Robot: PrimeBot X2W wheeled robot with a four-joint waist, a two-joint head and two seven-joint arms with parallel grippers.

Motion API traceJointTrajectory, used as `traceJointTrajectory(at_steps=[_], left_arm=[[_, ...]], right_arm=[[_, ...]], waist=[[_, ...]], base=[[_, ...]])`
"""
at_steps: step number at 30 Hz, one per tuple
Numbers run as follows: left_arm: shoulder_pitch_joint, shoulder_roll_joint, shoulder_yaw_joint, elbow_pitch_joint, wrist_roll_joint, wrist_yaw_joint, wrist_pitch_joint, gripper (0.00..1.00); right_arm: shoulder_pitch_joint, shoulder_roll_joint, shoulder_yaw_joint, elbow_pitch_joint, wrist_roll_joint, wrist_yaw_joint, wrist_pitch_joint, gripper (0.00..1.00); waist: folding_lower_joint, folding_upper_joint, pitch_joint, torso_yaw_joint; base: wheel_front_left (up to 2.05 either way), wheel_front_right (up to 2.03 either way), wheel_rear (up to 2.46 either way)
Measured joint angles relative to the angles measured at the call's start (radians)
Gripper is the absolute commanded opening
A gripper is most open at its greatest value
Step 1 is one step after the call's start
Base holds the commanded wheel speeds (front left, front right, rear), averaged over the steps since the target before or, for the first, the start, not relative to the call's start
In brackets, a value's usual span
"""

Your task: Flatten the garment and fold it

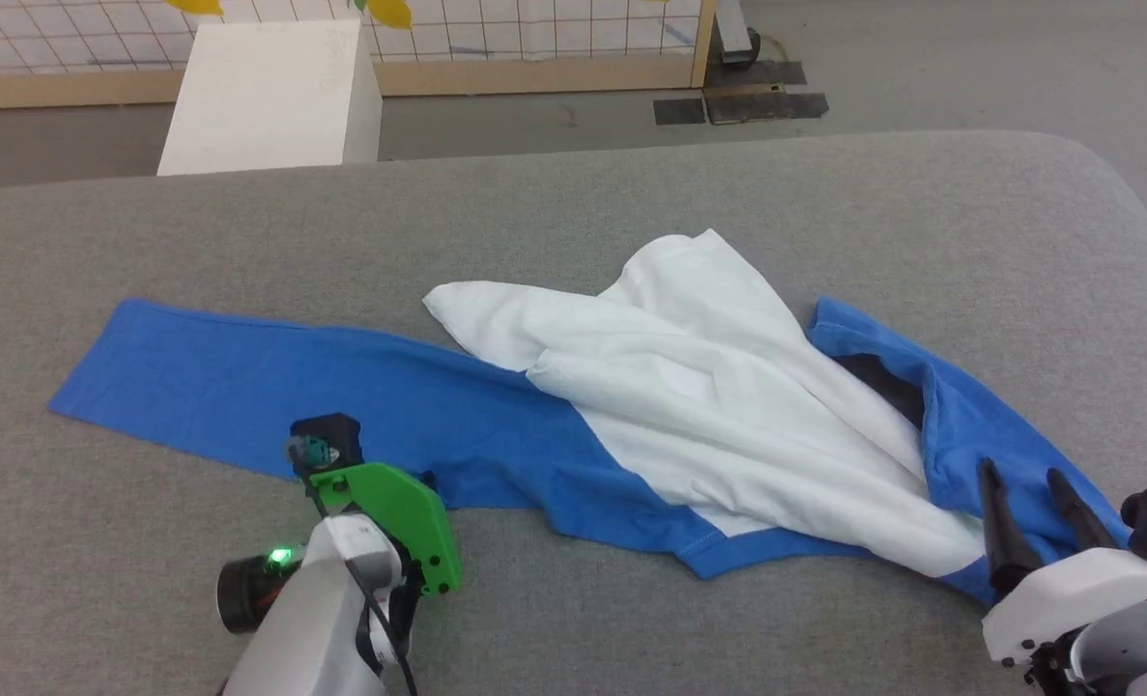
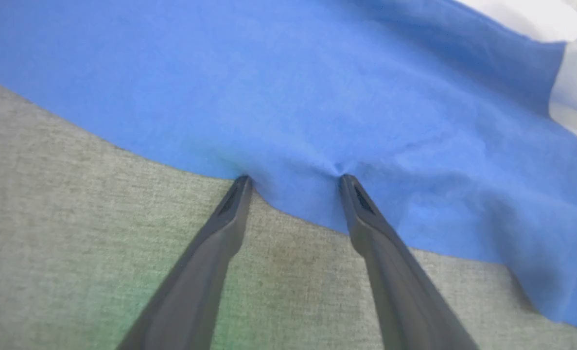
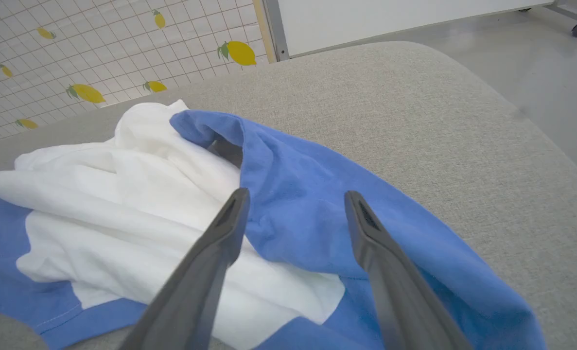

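Under the green bracket (image 1: 394,517) and the black camera housing on its wrist, the left gripper's (image 2: 293,180) fingers are hidden in the head view. The left wrist view shows them spread wide. Both tips press at the near blue edge of the garment (image 1: 708,387): one where cloth meets the grey upholstered surface (image 1: 631,213), the other on the blue, which puckers slightly around it. Nothing is clamped between them. Beyond those tips the blue band stretches flat to the left but is rumpled to the right, and the white body is cut off at that view's upper right corner.

Ahead of the right gripper (image 1: 1021,474) the white cloth lies bunched in overlapping folds, and no chest print can be made out. A dark opening (image 1: 887,382) gapes in the blue fold just past its tips; what lies inside is unclear. Its fingers also stand apart, over the blue cloth, gripping nothing. Whether they touch it I cannot tell. Its wrist is cut off at the head view's corner.
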Motion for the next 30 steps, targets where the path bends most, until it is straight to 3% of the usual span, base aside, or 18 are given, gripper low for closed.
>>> traceJointTrajectory(at_steps=[1, 2, 6, 12, 16, 24, 28, 29, 30], left_arm=[[-0.007, 0.009, -0.011, 0.001, 0.007, -0.010, 0.015, 0.08], [-0.013, 0.015, -0.019, 0.001, 0.009, -0.020, 0.024, 0.00], [-0.023, 0.012, -0.037, -0.010, 0.010, -0.053, 0.015, 0.00], [-0.004, 0.003, 0.004, -0.040, 0.000, -0.044, -0.133, 0.00], [0.055, 0.037, 0.072, -0.113, -0.034, -0.018, -0.197, 0.00], [0.200, 0.138, 0.196, -0.247, -0.060, 0.051, -0.208, 0.00], [0.244, 0.156, 0.234, -0.257, -0.072, 0.077, -0.215, 0.00], [0.250, 0.156, 0.236, -0.257, -0.081, 0.076, -0.215, 0.03], [0.255, 0.151, 0.241, -0.258, -0.096, 0.074, -0.223, 0.56]], right_arm=[[0.000, 0.000, 0.006, -0.001, 0.002, 0.000, 0.000, 1.00], [0.000, 0.000, 0.009, -0.002, 0.002, 0.000, 0.000, 1.00], [0.000, 0.000, 0.022, -0.004, 0.007, 0.000, -0.002, 1.00], [0.000, 0.000, 0.032, -0.014, 0.010, 0.000, -0.011, 1.00], [0.000, 0.000, 0.027, -0.030, 0.005, 0.000, -0.017, 1.00], [0.000, 0.000, 0.015, -0.034, 0.001, 0.000, -0.008, 1.00], [0.002, 0.000, 0.016, -0.030, -0.012, 0.000, 0.002, 1.00], [0.002, 0.000, 0.019, -0.031, -0.018, 0.000, 0.004, 1.00], [0.002, 0.000, 0.021, -0.031, -0.021, 0.000, 0.007, 1.00]], waist=[[0.0000, 0.0000, 0.004, -0.001], [0.0000, 0.0001, 0.008, -0.002], [0.0000, 0.0000, 0.018, 0.000], [0.0000, 0.0000, 0.012, 0.023], [0.0000, 0.0000, -0.001, 0.047], [0.0000, 0.0000, -0.012, 0.105], [0.0000, 0.0000, -0.015, 0.133], [0.0000, 0.0000, -0.016, 0.138], [0.0000, 0.0000, -0.017, 0.145]], base=[[0.00, 0.00, 0.00], [0.00, 0.00, 0.00], [0.00, 0.00, 0.00], [0.00, 0.00, 0.00], [0.00, 0.00, 0.00], [0.00, 0.00, 0.00], [0.00, 0.00, 0.00], [0.00, 0.00, 0.00], [0.00, 0.00, 0.00]])
